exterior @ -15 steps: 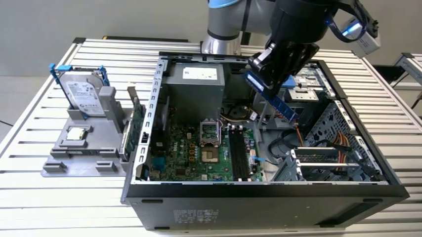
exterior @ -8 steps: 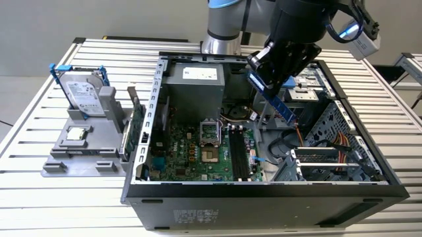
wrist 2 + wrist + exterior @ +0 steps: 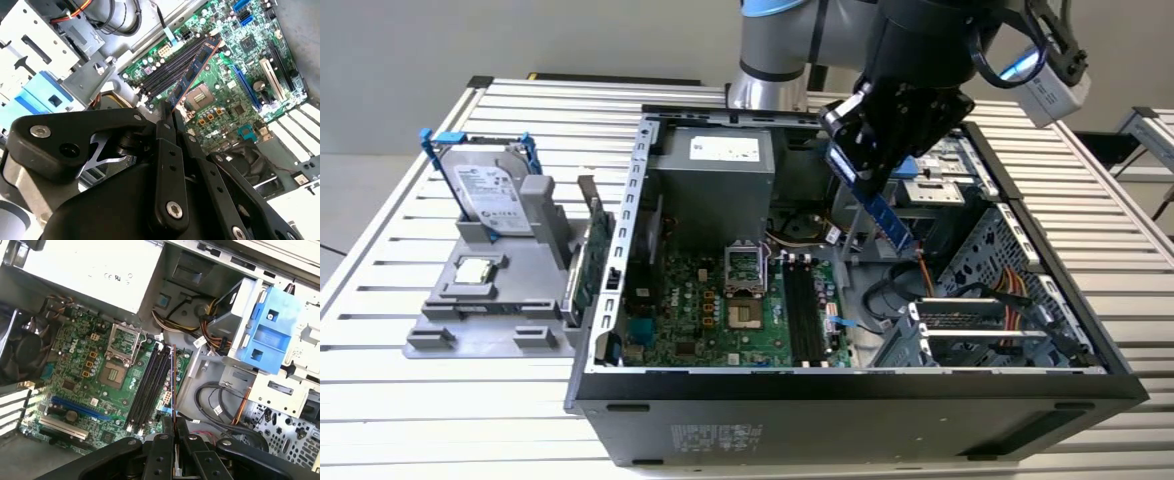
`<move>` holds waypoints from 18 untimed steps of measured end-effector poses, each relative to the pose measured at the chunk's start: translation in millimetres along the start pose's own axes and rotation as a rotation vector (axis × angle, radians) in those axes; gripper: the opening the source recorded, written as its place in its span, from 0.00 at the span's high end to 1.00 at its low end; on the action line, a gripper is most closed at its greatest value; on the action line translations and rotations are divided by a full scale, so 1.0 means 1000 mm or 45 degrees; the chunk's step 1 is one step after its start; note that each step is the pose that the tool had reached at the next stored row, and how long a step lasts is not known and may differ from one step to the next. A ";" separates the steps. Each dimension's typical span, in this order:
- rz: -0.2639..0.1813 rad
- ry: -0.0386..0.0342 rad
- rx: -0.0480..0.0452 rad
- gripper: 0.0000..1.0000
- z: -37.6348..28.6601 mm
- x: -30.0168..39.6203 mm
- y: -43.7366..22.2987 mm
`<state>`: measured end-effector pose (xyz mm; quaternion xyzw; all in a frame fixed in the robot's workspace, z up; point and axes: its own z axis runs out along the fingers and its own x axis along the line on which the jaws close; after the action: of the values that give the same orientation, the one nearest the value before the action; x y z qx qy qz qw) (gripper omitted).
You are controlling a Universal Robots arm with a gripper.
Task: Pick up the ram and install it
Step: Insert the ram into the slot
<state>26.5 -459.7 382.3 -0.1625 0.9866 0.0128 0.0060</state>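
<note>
The black, jointed claw point(image 3: 865, 158) is clamped shut on the ram point(image 3: 891, 218), a thin, dark-blue strip of circuit board. The claw holds it near its middle in the air above the open case point(image 3: 854, 410). In the exterior view the ram hangs tilted, one end slanting down toward that view's right. It is clear of the slots point(image 3: 803, 310), which sit lower and toward that view's left.

In the second wrist view the ram point(image 3: 196, 70) juts from between the flat, pinned fingers point(image 3: 161, 131), showing a row of small black chips on its face. In the first wrist view it is seen edge-on as a thin line point(image 3: 173, 380) running alongside the long black slots point(image 3: 150, 390).

The board point(image 3: 700, 300) is glossy green and studded with small parts, with a square metal socket point(image 3: 122, 342) near the slots. A plain grey power supply point(image 3: 714, 175) stands behind it. A perforated metal cage point(image 3: 1014, 270) lies at the exterior view's right, with orange and black cables beside it.

The case rests on a ribbed aluminium bench point(image 3: 400, 400). To the exterior view's left a grey moulded holder point(image 3: 487, 325) carries a silver drive point(image 3: 494, 195) in a blue bracket. A green card point(image 3: 594, 262) stands on edge just beside the case wall.
</note>
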 end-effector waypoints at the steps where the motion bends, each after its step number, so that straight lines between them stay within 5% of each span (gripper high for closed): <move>1: 0.015 -0.0004 0.000 1.00 0.0000 0.0000 0.0000; 18: 0.252 -0.0058 0.004 1.00 0.0000 0.0000 0.0000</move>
<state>26.5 -459.7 382.3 -0.0643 0.9978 0.0121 0.0072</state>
